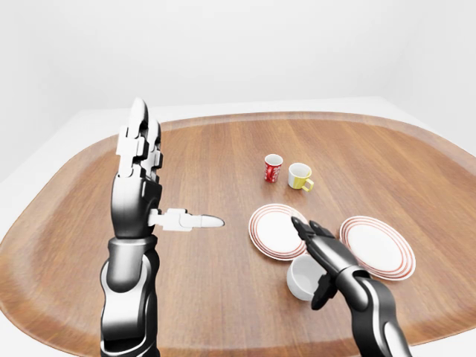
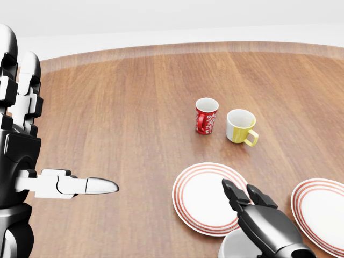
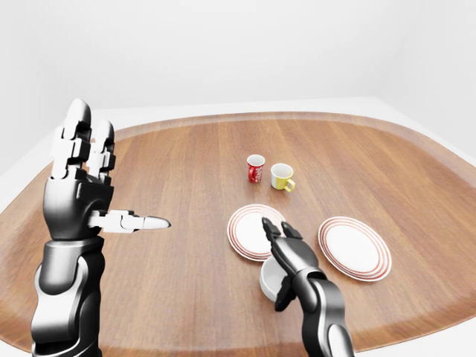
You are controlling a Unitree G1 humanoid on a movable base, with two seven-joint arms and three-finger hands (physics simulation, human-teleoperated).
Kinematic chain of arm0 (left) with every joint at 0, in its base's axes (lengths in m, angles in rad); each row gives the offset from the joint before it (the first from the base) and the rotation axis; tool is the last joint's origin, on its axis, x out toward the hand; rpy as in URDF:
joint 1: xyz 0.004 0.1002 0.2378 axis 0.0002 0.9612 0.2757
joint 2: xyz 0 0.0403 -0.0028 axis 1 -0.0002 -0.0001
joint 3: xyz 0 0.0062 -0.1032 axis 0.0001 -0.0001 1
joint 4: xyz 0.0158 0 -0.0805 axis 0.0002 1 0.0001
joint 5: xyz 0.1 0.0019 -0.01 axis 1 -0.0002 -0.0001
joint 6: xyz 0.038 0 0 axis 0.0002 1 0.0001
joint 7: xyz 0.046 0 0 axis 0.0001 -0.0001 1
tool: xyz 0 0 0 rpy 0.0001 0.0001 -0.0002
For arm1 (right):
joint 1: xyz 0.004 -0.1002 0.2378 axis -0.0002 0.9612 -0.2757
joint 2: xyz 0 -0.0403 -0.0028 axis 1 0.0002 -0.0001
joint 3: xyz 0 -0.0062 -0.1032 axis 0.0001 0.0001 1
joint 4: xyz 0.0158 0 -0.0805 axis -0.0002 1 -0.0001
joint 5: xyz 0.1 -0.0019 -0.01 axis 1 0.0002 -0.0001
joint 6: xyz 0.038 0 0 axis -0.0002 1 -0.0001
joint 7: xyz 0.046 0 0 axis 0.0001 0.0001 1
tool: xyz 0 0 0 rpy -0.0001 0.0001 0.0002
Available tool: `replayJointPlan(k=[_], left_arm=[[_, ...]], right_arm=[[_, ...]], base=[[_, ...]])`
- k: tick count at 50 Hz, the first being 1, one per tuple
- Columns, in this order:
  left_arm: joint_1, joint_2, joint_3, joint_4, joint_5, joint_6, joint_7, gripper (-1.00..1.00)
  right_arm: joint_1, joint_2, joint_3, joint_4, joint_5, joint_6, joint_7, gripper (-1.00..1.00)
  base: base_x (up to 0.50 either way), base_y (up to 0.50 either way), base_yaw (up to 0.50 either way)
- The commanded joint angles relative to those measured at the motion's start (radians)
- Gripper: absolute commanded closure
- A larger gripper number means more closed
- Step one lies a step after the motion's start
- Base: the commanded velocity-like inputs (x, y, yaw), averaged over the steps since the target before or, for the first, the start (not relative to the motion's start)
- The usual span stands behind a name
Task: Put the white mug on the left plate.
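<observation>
Broadly, a rounded wooden desk (image 1: 223, 297) fills the eye views, with white walls beyond it. Over its left side the left hand (image 1: 137, 182) is raised upright, its fingers (image 1: 138, 130) stretched straight up and its thumb pointing sideways toward the plates, grasping nothing. Low in the left-eye view the right hand (image 1: 321, 256) reaches in from the bottom, spread fingers (image 1: 303, 227) pointing toward the left plate and the thumb curled down beside the white mug; the fingers stand released about the mug, not closed round it. Two white plates with red rings lie side by side and apart: the left plate (image 1: 274, 230) and the right plate (image 1: 381, 248). The white mug (image 1: 302, 277) sits upright on the desk, just below the left plate's near rim and off it. Farther up the desk a yellow mug (image 1: 300, 176) and a red patterned mug (image 1: 273, 168) stand close together.
</observation>
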Motion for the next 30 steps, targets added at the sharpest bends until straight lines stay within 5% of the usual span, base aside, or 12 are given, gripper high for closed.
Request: replayJointPlan(k=[1, 30], left_arm=[[0.0, 0.0, 0.0, 0.001, 0.0, 0.0, 0.0, -1.0], [-0.002, 0.001, 0.001, 0.001, 0.0, 0.0, 0.002, -1.0]], right_arm=[[-0.005, 0.0, 0.008, 0.014, -0.011, -0.007, -0.002, -1.0], [-0.007, -0.003, 0.031, 0.039, -0.022, -0.023, -0.014, -1.0]], base=[[0.0, 0.0, 0.0], [0.0, 0.0, 0.0]])
